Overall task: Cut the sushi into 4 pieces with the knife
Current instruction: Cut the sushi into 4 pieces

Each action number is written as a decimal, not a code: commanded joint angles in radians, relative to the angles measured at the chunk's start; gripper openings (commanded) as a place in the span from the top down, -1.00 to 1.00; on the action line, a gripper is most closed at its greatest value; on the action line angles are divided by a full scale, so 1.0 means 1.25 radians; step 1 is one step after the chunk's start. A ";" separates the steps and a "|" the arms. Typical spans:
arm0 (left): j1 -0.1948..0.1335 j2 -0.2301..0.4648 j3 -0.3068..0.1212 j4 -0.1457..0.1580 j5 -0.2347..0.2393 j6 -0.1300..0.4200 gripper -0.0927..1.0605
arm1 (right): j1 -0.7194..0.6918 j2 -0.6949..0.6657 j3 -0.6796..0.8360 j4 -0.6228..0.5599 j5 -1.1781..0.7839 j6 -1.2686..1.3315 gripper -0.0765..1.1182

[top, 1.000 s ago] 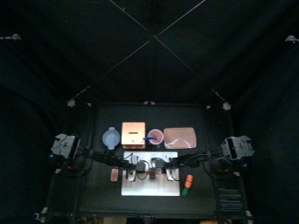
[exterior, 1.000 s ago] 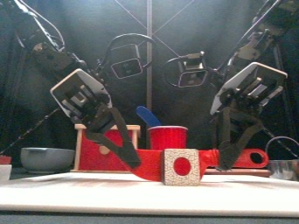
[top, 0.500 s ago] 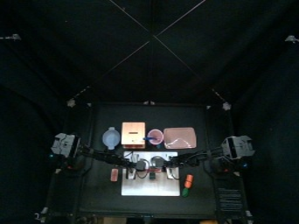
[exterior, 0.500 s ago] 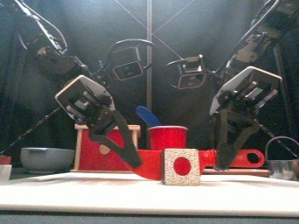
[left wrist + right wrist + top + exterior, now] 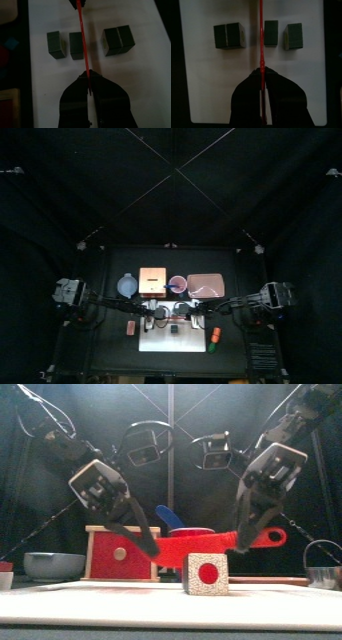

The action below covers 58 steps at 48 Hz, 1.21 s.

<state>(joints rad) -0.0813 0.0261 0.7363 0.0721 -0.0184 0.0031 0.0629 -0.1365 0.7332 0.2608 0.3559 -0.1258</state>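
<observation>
Slender black left arm [image 5: 56, 442] and right arm [image 5: 299, 406]; left gripper [image 5: 144, 549] and right gripper [image 5: 246, 536] have long dark jaws under pale grey plates

wooden box [image 5: 110, 555], blue-grey bowl [image 5: 54, 566] and red cup [image 5: 177, 283].

No readable text, labels, brands, numbers or signs anywhere.

Free: front strip and both flanks of white cutting board [image 5: 171, 341]. Obstacles on it: 3 dark green sushi blocks [image 5: 271, 33], front-to-back row, widest gap by the double-width one. Over that gap: red toy knife [image 5: 201, 546], clamped betw. L gripper [image 5: 150, 554] & R gripper [image 5: 245, 542]. Behind board: pale wooden box [image 5: 151, 282], red cup [image 5: 178, 284], flat pink tray [image 5: 207, 284].
</observation>
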 commanded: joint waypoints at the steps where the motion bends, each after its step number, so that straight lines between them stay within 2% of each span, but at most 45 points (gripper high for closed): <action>1: -0.017 -0.021 -0.007 0.001 0.005 -0.001 0.24 | 0.031 -0.039 -0.005 0.010 0.002 -0.002 0.63; 7: -0.053 -0.011 -0.012 -0.013 0.004 -0.004 0.24 | 0.054 -0.032 -0.001 0.032 0.000 -0.002 0.63; 11: -0.067 0.000 -0.015 -0.038 0.001 -0.005 0.24 | 0.061 -0.021 0.004 0.043 -0.001 -0.002 0.63; 18: -0.080 0.022 -0.020 -0.086 -0.001 -0.004 0.24 | 0.064 0.009 0.004 0.049 -0.002 -0.002 0.63; 20: -0.081 0.027 -0.021 -0.092 -0.001 -0.004 0.24 | 0.064 0.016 0.001 0.048 -0.004 -0.004 0.63; 34: -0.099 0.043 -0.031 -0.101 -0.002 -0.005 0.24 | 0.075 0.045 -0.004 0.052 -0.007 -0.002 0.63; 43: -0.102 0.049 -0.032 -0.124 -0.002 -0.004 0.24 | 0.077 0.045 -0.010 0.053 -0.009 -0.002 0.63; 58: -0.119 0.053 -0.032 -0.146 -0.002 -0.004 0.24 | 0.081 0.047 -0.011 0.054 -0.009 -0.002 0.63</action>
<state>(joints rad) -0.2163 0.0920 0.7010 -0.1028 -0.0261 -0.0046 0.1565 -0.0660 0.7302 0.3267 0.3405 -0.1273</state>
